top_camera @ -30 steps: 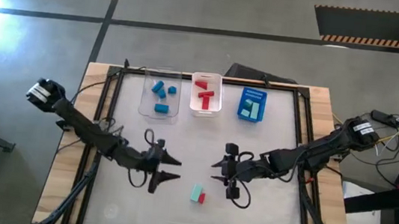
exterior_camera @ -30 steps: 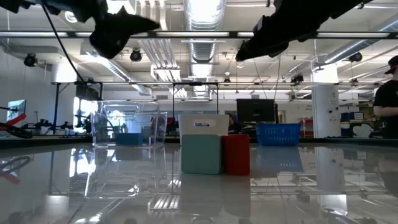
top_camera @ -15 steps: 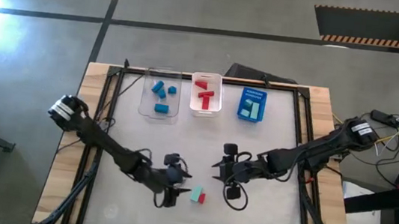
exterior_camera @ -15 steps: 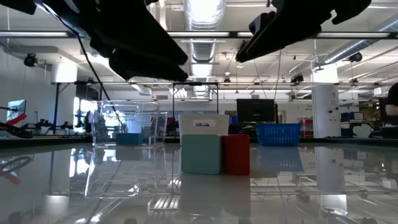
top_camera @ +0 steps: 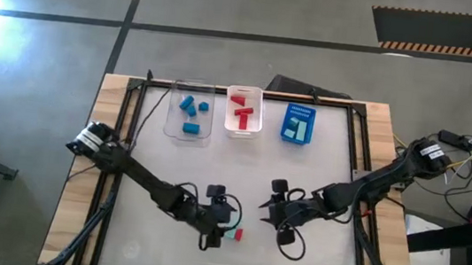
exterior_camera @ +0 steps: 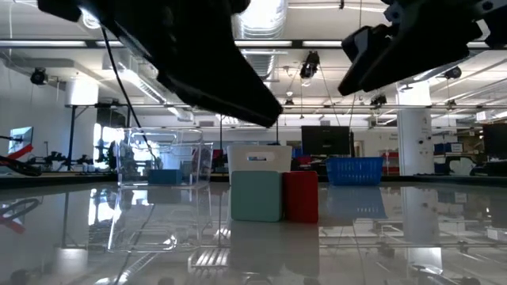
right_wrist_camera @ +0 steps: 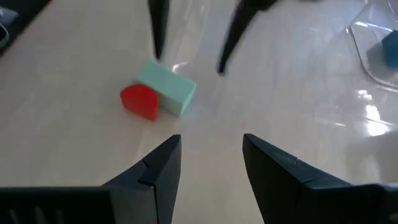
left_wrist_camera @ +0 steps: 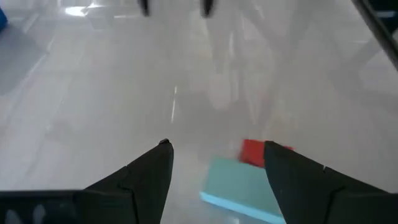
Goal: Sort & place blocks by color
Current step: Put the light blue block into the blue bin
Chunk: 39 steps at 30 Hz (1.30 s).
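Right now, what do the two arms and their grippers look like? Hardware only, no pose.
Both arms are dark, nearly black, slim jointed links. Each carries a pale silver-white cylinder at its outer joint, with thin black cables looping alongside. The left gripper and right gripper each have two dark tapered fingers ending in narrow tips. No markings are readable.

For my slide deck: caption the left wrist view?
Open left gripper above the mint block beside the red block.

Bright, even overhead light. Strong glare patch on the floor (top_camera: 1, 8) at 9 o'clock in high view. Ceiling strip lights (exterior_camera: 261, 16) blown out in low view, mirrored on the glossy bench (exterior_camera: 253, 245). Arms silhouetted black there. Left wrist view motion-blurred, soft; right wrist view sharper, specular streaks.
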### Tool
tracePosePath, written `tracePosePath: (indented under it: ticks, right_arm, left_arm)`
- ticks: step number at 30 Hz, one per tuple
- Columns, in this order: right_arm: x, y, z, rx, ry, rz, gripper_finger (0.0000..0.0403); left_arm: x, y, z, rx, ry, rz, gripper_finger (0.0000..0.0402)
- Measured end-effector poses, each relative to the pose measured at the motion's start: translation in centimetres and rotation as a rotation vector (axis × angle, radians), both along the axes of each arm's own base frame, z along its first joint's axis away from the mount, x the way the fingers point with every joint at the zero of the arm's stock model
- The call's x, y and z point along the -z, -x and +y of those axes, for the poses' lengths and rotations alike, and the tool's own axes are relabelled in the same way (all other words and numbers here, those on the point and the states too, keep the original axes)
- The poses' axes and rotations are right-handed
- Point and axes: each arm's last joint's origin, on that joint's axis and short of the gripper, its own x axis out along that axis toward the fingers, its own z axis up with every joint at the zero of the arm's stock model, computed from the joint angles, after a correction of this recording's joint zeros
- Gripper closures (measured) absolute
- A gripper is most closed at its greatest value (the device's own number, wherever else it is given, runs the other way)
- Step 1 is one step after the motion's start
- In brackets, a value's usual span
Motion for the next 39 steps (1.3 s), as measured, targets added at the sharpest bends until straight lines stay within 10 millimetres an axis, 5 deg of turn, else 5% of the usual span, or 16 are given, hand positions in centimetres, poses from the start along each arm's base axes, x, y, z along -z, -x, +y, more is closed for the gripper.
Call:
tracePosePath:
  ticks: [7,20,32,39]
  right_arm:
    - [0.4,0.2,-0.1,0.015,-0.026,-0.017,0.0241]
    - [0.0,-0.1,0.0,0.010,-0.041,-0.060,0.0241]
    - [-0.1,-0.1,0.0,0.024,-0.054,-0.072,0.0241]
    - [-0.1,-0.2,-0.2,0.050,0.009,-0.092,0.0243]
  left_arm:
    - [1.6,-0.9,0.5,0.006,-0.004,-0.012,0.0207]
    - [3.6,-0.3,0.5,0.048,0.113,0.059,0.0394]
    - [1.4,3.2,2.4,-0.117,0.020,0.294,0.0391]
    - [-1.8,5.6,2.9,-0.231,0.177,0.333,0.0391]
